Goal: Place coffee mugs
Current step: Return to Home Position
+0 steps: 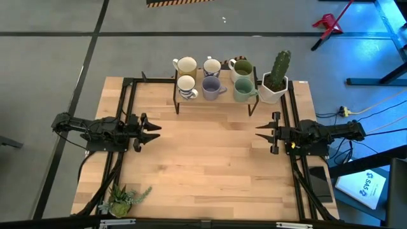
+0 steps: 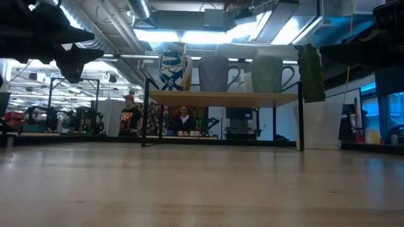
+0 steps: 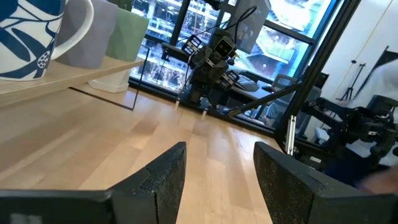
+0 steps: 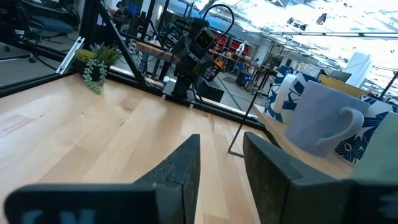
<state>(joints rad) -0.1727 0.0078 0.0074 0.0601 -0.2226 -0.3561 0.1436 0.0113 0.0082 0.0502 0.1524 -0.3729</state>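
A pale wooden worktop (image 1: 210, 165) lies under me inside a black frame, with grey floor around it. Level across it I see a bright workshop, with two people (image 2: 129, 117) far behind.

At 12 o'clock on the worktop a low shelf (image 2: 221, 98) stands on black legs. All six mugs sit upright on it in two rows of three. The back row, from 9 toward 3 o'clock, is the cream mug (image 1: 186, 65), white mug (image 1: 212, 65) and olive mug (image 1: 241, 67). The front row, likewise, is the patterned mug (image 1: 186, 85), blue on white, then the purple mug (image 1: 212, 86) and green mug (image 1: 242, 90). Neighbours stand close; I cannot tell which of them touch. Just beside the shelf's 3 o'clock end is a cactus (image 1: 280, 67) in a white pot (image 1: 273, 92). A small green plant (image 1: 121, 200) lies at the worktop's 7 o'clock corner.

My left arm (image 1: 95, 130) lies at the 9 o'clock edge and points toward 3 o'clock. The left jaws are open, their fingers (image 3: 165, 180) well apart and holding nothing. The mugs are between 1 and 2 o'clock from them, well apart.

My right arm (image 1: 324, 133) mirrors it at the 3 o'clock edge and points toward 9 o'clock. The right jaws are open by a narrower gap, their fingers (image 4: 180, 171) gripping nothing. The mugs lie at about 11 o'clock from them, the green mug nearest and not touched. Both sets of jaws hang above the worktop, facing each other.
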